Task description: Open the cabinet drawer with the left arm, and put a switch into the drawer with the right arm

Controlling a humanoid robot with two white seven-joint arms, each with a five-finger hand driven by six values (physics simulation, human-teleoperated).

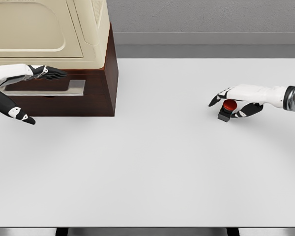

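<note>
The left robot hand [27, 93] sits at the front of the cabinet [54, 54], fingers spread wide with the upper ones stretched out flat just above the metal drawer handle [46, 88] and the thumb hanging below it; it grips nothing. The dark wooden drawer [96, 96] looks closed, flush with the cabinet base. Well apart, on the right of the white surface [152, 162], the right robot hand [236, 101] is draped over the switch [227, 109] (a red button on a small dark base), fingers curled around it while it rests on the surface.
</note>
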